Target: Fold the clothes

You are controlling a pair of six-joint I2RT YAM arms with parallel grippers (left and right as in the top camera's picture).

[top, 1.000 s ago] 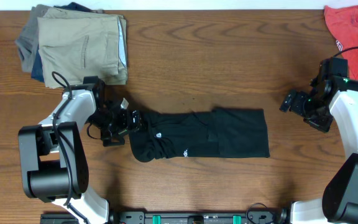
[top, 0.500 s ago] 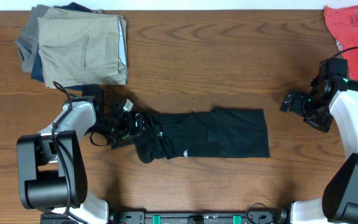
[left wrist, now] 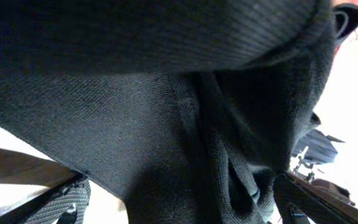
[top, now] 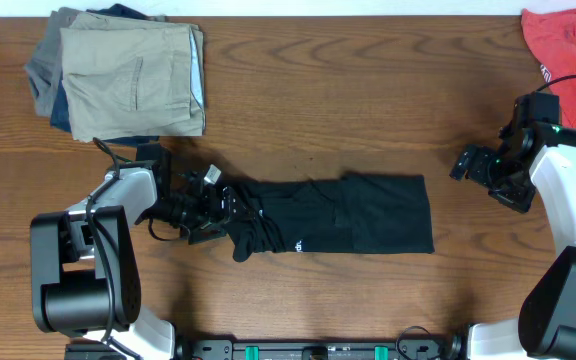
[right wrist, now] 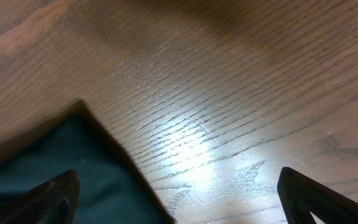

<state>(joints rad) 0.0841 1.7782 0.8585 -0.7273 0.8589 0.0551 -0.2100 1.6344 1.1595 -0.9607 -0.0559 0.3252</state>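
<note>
The black garment [top: 348, 215] lies flat on the wooden desk [top: 318, 90] as a long band running from 9 to 3 o'clock, a little toward 6 o'clock from the desk's middle. Its 3 o'clock end is squared off and smooth. Its 9 o'clock end is bunched and rumpled, with a small white round logo [top: 257, 213] showing near the bunching. The left gripper [top: 218, 200] sits at that rumpled end, touching the cloth. In the left wrist view dark knit fabric fills nearly the whole picture, and the fingers [left wrist: 61, 199] stand wide apart at the lower corners with folds hanging between them, not pinched. The right gripper [top: 465, 163] is off the garment's 3 o'clock end, near it but apart. Its fingers [right wrist: 319, 199] are spread wide over bare wood, with one corner of the black cloth showing toward 8 o'clock in the right wrist view. A stack of folded trousers [top: 128, 75], tan on top with grey and blue beneath, rests at the desk's 10 o'clock corner. A red-coral shirt [top: 568, 50] lies at the 2 o'clock corner, well away from the garment.
</note>
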